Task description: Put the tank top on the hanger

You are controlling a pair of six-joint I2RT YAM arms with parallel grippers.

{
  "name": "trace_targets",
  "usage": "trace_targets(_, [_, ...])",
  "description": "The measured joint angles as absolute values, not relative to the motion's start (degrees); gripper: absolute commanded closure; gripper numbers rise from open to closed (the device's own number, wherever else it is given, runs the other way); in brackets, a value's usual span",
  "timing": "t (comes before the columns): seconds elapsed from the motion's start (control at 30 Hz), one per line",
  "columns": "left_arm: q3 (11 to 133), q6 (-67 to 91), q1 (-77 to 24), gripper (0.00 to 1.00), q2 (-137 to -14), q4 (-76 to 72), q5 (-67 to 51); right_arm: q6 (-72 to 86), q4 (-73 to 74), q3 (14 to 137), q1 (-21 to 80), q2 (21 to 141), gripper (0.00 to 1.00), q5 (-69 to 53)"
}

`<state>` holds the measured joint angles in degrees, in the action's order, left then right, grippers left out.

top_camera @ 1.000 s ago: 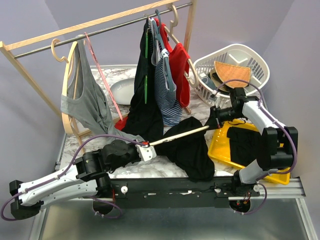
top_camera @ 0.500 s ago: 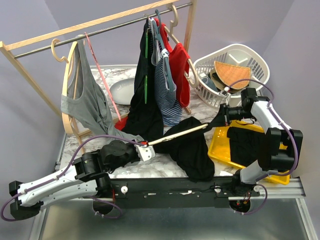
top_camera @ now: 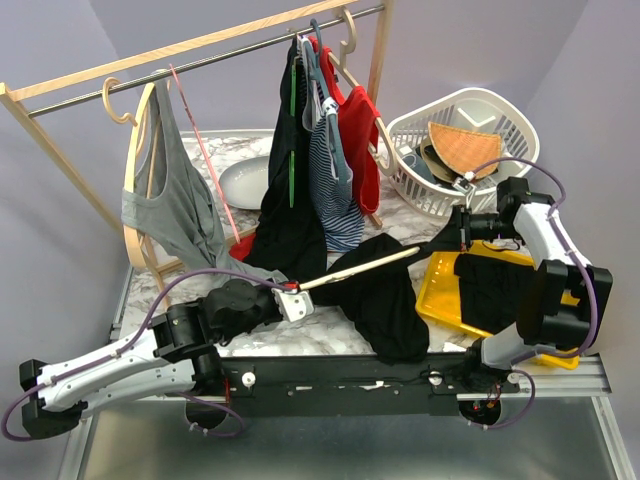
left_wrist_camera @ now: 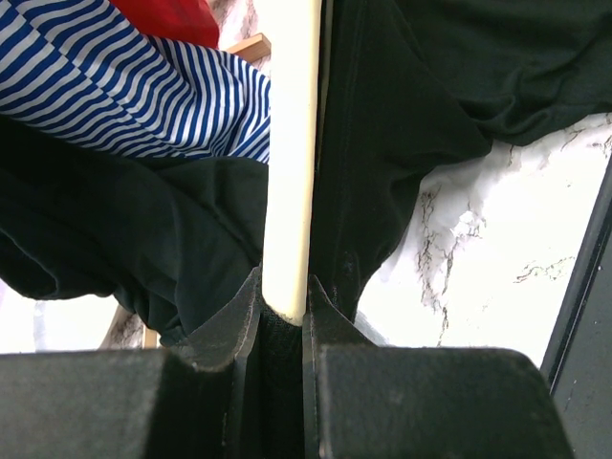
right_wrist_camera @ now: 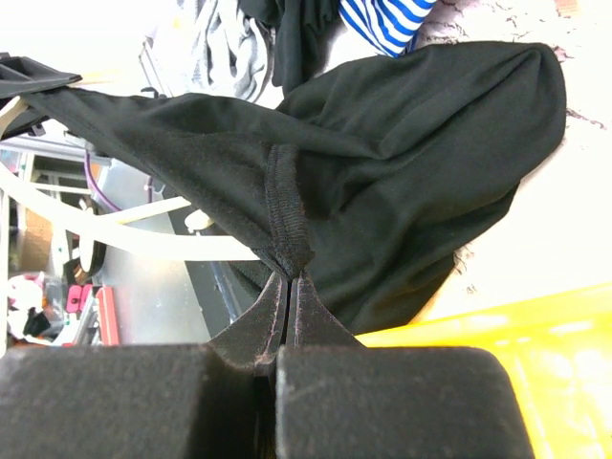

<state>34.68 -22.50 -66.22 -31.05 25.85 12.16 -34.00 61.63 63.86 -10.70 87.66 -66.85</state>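
Top external view: the tank top lies heaped on the marble counter near the middle, just left of a yellow tray. One edge of it is drawn up and to the right, toward the right end effector. The hanger slants across the garment from the left end effector at its near left end up toward the far right. Whether its far tip sits inside the fabric or only on top of it cannot be told from here.

In the left wrist view the two fingers press on either side of the cream wooden bar, clamped firmly on the hanger, with black fabric lying right against the wood. In the right wrist view the fingers are closed together on a ribbed hem band of the tank top. The cloth is stretched taut away from that pinch, and a pale curve of the hanger passes beneath it.

The top looks thin, light and thoroughly limp. It will likely sag, fold over itself and slip along smooth wood as soon as tension goes. The doubled seam at a strap or opening is the sensible place to grip, since a pinch in the body would only bunch loose cloth. The hanger is stiff, but held by one end it may twist in the grip.
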Motion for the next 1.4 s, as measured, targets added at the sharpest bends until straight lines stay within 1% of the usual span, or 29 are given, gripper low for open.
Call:
trace_targets(0.33, [34.7, -22.7, -65.5, 1.00, -33.9, 26.3, 13.4, -40.7, 66.4, 65.9, -11.5, 87.2, 0.99, -68.4])
trace_targets(0.53, [34.7, -22.9, -64.3, 1.00, -36.0, 26.2, 13.3, -51.7, 73.7, 68.4, -11.7, 87.4, 0.99, -71.2])
trace_targets(0.7, [34.9, -22.9, -62.7, 1.00, -37.5, 25.9, 11.7, -60.7, 75.6, 69.5, -11.7, 86.8, 0.99, -74.3])
trace_targets(0.73, [35.0, -22.9, -62.2, 1.00, -37.9, 25.6, 11.0, -61.8, 75.8, 69.5, -11.4, 86.2, 0.98, -74.7])
trace_targets(0.77, [35.1, -22.9, -61.9, 1.00, -38.0, 25.5, 10.8, -63.0, 76.0, 69.5, -10.9, 85.3, 0.82, -75.2])
trace_targets(0.83, [35.3, -22.7, -61.3, 1.00, -38.5, 25.2, 9.9, -64.1, 76.2, 69.5, -9.3, 82.8, 0.61, -76.0])
trace_targets(0.87, [35.4, -22.6, -61.1, 1.00, -38.9, 25.1, 9.4, -64.8, 76.4, 69.5, -8.3, 81.6, 0.37, -76.4])
trace_targets(0.9, [35.6, -22.4, -60.9, 1.00, -39.1, 25.1, 9.1, -64.8, 76.4, 69.5, -6.7, 79.9, 0.29, -76.8])
trace_targets(0.93, [35.8, -22.3, -60.8, 1.00, -39.3, 25.1, 8.9, -65.5, 76.5, 69.5, -5.6, 79.0, 0.18, -77.1])
trace_targets(0.97, [36.0, -22.0, -60.8, 1.00, -39.4, 25.1, 8.5, -65.2, 76.6, 69.4, -4.4, 77.5, 0.00, -77.4])
trace_targets(1.07, [36.8, -20.9, -60.7, 1.00, -39.4, 25.0, 7.9, -63.3, 76.5, 68.9, -3.7, 74.2, 0.00, -77.4])
trace_targets(1.1, [37.1, -20.4, -60.7, 1.00, -39.4, 25.0, 7.7, -59.3, 74.8, 68.1, -4.0, 72.9, 0.00, -77.1])
trace_targets(1.23, [39.4, -17.3, -60.7, 1.00, -38.6, 26.3, 6.7, -46.7, 64.9, 63.6, -6.9, 67.4, 0.00, -73.2])
trace_targets(1.4, [46.9, -11.2, -60.7, 1.00, -37.9, 29.7, 4.9, -33.3, 51.8, 58.4, -8.8, 59.6, 0.00, -66.1])
